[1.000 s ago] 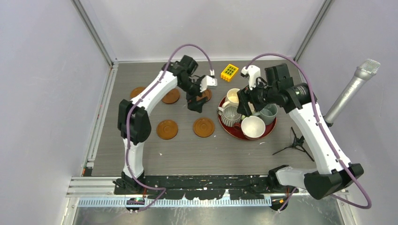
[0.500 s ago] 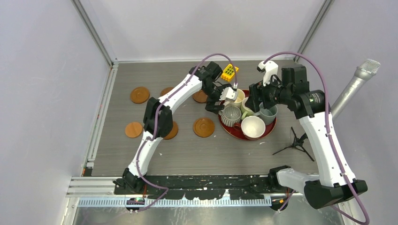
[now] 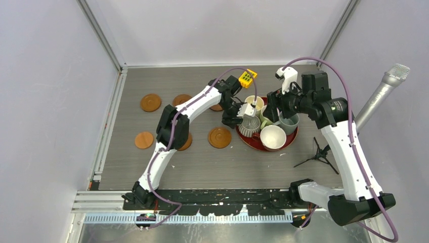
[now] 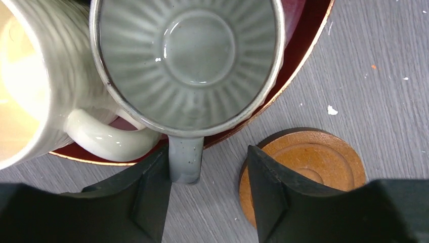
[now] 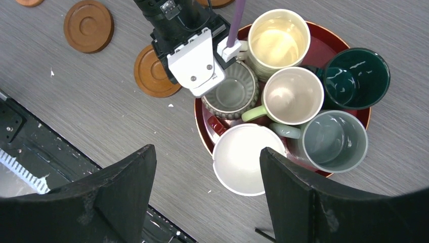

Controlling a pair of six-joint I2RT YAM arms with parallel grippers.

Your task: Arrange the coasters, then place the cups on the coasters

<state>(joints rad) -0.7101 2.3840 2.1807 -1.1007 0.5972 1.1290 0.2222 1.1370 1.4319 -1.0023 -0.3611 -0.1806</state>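
Several cups stand packed on the red tray (image 5: 199, 123): a grey-white ribbed cup (image 4: 192, 55), cream (image 5: 280, 40), pale green (image 5: 293, 95), dark teal (image 5: 356, 71), plain grey (image 5: 334, 140) and a white-inside cup (image 5: 248, 159). My left gripper (image 4: 208, 172) straddles the ribbed cup's handle (image 4: 185, 157) at the tray's left edge. One finger touches the handle and a gap remains at the other. My right gripper (image 5: 206, 149) hangs open above the tray, holding nothing. Brown coasters (image 3: 151, 102) (image 3: 144, 139) (image 3: 219, 137) lie on the table to the left. One coaster (image 4: 313, 164) sits right beside the left fingers.
A yellow block (image 3: 247, 77) lies behind the tray. At the right stand a microphone (image 3: 382, 96) and a small black tripod (image 3: 318, 154). More coasters (image 3: 181, 99) are partly hidden under the left arm.
My left arm has swung from the coasters to the tray's left edge, and its jaws have narrowed around the ribbed cup's handle. The right arm has shifted slightly back and right.
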